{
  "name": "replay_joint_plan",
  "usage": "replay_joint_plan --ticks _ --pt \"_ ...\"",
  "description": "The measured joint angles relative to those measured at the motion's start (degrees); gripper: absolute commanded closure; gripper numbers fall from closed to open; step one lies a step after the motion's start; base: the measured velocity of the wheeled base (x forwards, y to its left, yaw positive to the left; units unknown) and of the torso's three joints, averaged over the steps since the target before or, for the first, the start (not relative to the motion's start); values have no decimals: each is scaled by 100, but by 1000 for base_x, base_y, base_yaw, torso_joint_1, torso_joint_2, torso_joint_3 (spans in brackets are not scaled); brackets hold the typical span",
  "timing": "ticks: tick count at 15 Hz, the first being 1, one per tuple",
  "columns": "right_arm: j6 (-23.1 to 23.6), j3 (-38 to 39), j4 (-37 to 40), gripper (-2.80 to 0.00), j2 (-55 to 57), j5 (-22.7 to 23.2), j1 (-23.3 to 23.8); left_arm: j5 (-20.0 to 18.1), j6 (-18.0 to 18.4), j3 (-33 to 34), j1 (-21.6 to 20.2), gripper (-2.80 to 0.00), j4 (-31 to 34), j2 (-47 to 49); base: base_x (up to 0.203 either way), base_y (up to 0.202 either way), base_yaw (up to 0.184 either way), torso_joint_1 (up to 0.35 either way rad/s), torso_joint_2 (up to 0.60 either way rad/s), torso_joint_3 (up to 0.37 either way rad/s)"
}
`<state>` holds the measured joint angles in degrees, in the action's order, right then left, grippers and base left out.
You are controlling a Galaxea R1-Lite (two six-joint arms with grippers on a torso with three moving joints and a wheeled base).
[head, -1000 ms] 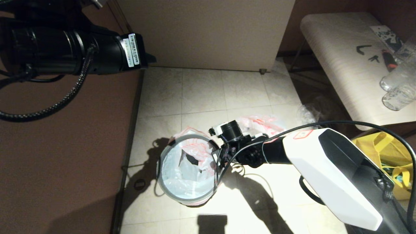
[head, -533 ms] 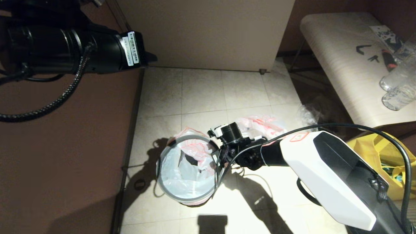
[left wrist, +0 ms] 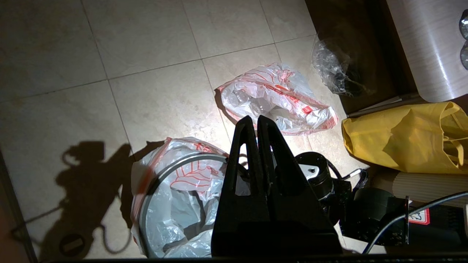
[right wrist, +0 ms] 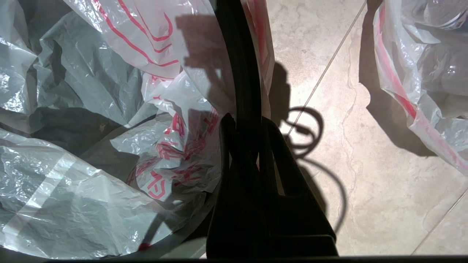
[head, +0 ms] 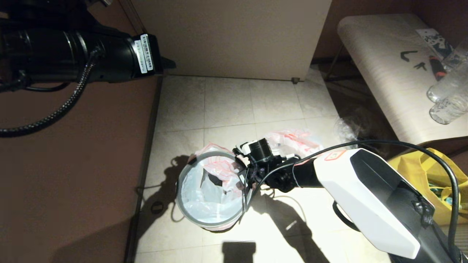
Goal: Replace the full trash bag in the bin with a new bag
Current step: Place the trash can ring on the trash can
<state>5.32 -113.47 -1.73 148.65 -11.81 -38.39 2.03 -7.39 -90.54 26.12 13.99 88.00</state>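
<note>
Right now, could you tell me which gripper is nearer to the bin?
The right. The right gripper is at the bin's rim, over the new bag; the left gripper hangs high above it.

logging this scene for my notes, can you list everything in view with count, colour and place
bin: 1, grey ring rim, floor centre
new bag: 1, white with red print, lining the bin
full trash bag: 1, white and red, bottles inside, floor beyond the bin
clear wrap: 1, colourless, floor by the bench
yellow tote: 1, floor at right
bench: 1, pale wood
clear bottles: apparently 2, on the bench
left gripper: raised, shut
right gripper: at the bin's rim, fingers shut on the new bag's edge
</note>
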Motion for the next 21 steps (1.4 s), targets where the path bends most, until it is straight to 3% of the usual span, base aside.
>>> replay_joint_plan --ticks 7,8,16,19,21 --pt "196 0 -11 0 72 -14 -50 -2 -2 1 -2 0 0 -18 0 0 0 0 0 0" --pt "215 0 -16 -280 83 -15 -50 -2 0 0 -2 0 0 -18 0 0 0 0 0 0" --pt "-63 174 -50 -280 -258 -116 -186 7 17 -4 -25 0 14 32 0 0 0 0 0 0" --pt "-769 948 -72 -280 -844 129 -274 -97 27 -43 -175 0 17 244 0 0 0 0 0 0" --pt "-1418 1715 -144 -280 -1260 635 -288 -426 -33 41 -256 0 20 364 0 0 0 0 0 0"
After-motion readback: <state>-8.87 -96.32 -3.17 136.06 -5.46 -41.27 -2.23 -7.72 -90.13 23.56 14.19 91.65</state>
